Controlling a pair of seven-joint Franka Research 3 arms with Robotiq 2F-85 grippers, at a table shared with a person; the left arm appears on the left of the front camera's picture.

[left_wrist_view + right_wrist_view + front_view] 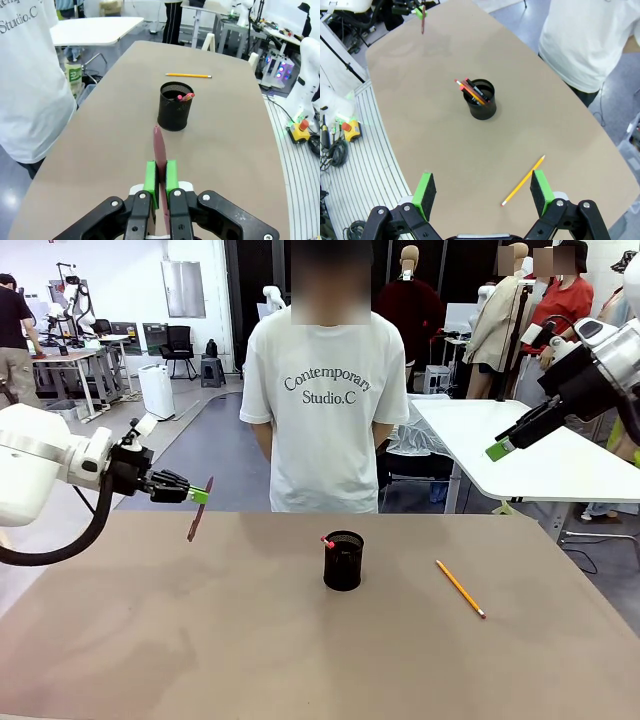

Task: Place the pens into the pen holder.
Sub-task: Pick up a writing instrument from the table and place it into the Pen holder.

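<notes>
Standing in the middle pen holder (343,562), the black pen (327,539) is done, and 2 are left: the reddish-brown pencil (198,512), clenched by the left gripper (205,492), and the orange-yellow pencil (460,588), laid at the right, where the right gripper (482,182) is released.

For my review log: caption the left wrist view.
Left gripper shut on reddish-brown pencil, aimed toward pen holder; yellow pencil lies beyond.

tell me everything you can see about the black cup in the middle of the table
The pen holder is a small black mesh cylinder with a round open rim. It stands upright near the middle of the brown table. A dark pen with a red end leans inside against its rim. Other pens stand in it too.
</notes>
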